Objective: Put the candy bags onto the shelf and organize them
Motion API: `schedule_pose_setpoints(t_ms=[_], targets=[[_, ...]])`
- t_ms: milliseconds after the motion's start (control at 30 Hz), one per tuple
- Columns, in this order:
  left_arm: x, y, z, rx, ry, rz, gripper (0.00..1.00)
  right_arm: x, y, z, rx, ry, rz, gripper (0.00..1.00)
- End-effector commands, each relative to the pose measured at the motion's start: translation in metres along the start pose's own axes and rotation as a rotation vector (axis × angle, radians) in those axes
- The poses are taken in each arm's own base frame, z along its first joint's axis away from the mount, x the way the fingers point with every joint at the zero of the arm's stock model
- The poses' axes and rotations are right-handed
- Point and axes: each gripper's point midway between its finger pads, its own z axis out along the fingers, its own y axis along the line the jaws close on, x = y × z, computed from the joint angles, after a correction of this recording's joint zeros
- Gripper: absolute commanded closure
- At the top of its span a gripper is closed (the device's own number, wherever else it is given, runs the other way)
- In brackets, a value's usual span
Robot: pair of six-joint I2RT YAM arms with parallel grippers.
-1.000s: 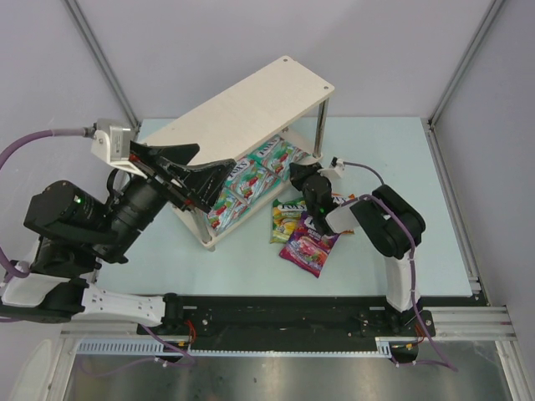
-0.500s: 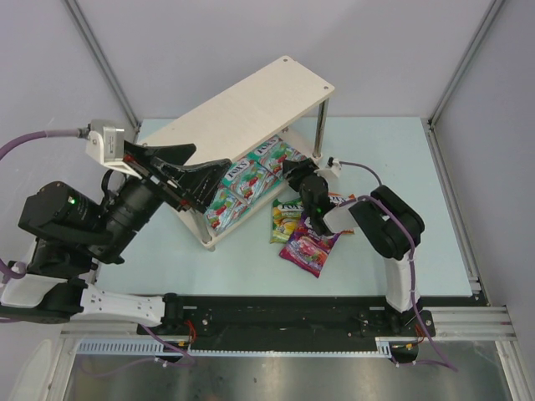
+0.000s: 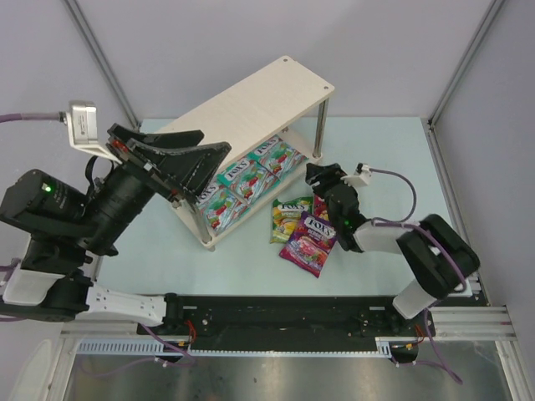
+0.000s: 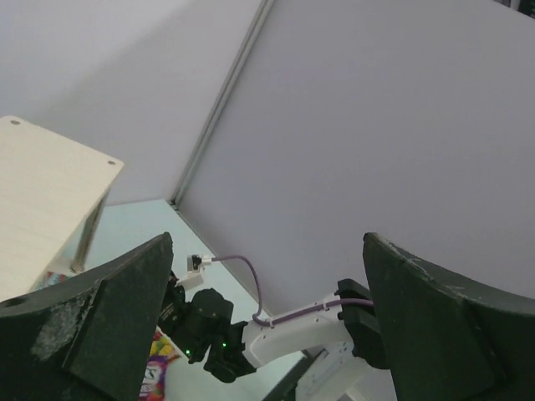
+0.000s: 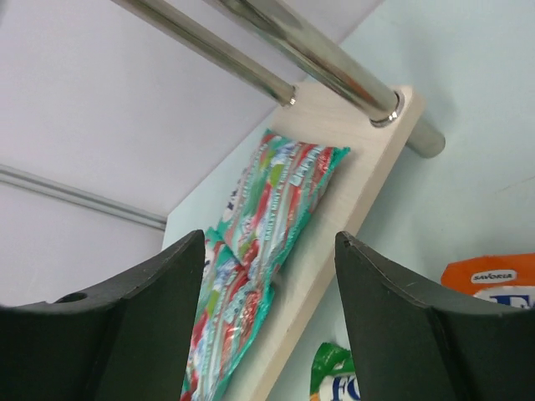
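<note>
- left gripper (image 4: 267,246): fingers spread wide, nothing held, raised beside the shelf (image 3: 251,100).
- right gripper (image 5: 269,242): fingers apart, empty, near the lower board (image 5: 368,167).
- teal bags (image 3: 247,177) lie on that board.
- green-yellow bag (image 3: 287,219) and purple bag (image 3: 306,242) touch on the table (image 3: 251,255); the red-orange bag (image 5: 493,280) seemingly lies beneath the right arm, mostly hidden.
</note>
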Motion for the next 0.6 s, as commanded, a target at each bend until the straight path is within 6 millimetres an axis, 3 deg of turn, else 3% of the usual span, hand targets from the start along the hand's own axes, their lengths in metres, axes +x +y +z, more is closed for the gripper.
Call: schedule_pose_setpoints(t_ms=[0,33,167,200,233,333,500,567], targets=[[-0.008,-0.022,0.017,0.002,0.000,-0.119,0.00,-0.034,0.012,-0.038,0.007,-0.027,-0.060,0.32],[-0.011,-0.020,0.020,-0.028,-0.008,-0.152,0.00,-0.039,0.012,-0.046,0.013,-0.027,-0.069,0.32],[0.008,-0.021,0.038,-0.091,-0.001,-0.141,0.00,-0.059,0.006,-0.077,0.034,-0.024,-0.085,0.32],[0.010,-0.023,0.040,-0.092,-0.002,-0.138,0.00,-0.059,-0.005,-0.086,0.062,-0.008,-0.109,0.32],[0.012,-0.021,0.042,-0.104,-0.005,-0.124,0.00,-0.073,0.002,-0.094,0.039,-0.032,-0.092,0.31],[0.016,-0.019,0.046,-0.127,-0.012,-0.105,0.00,-0.087,-0.006,-0.113,0.051,-0.036,-0.119,0.31],[0.025,-0.027,0.056,-0.118,-0.004,-0.089,0.00,-0.092,-0.024,-0.130,0.086,-0.008,-0.158,0.31],[0.020,-0.028,0.058,-0.116,-0.026,-0.096,0.00,-0.091,-0.028,-0.134,0.091,0.001,-0.154,0.31]])
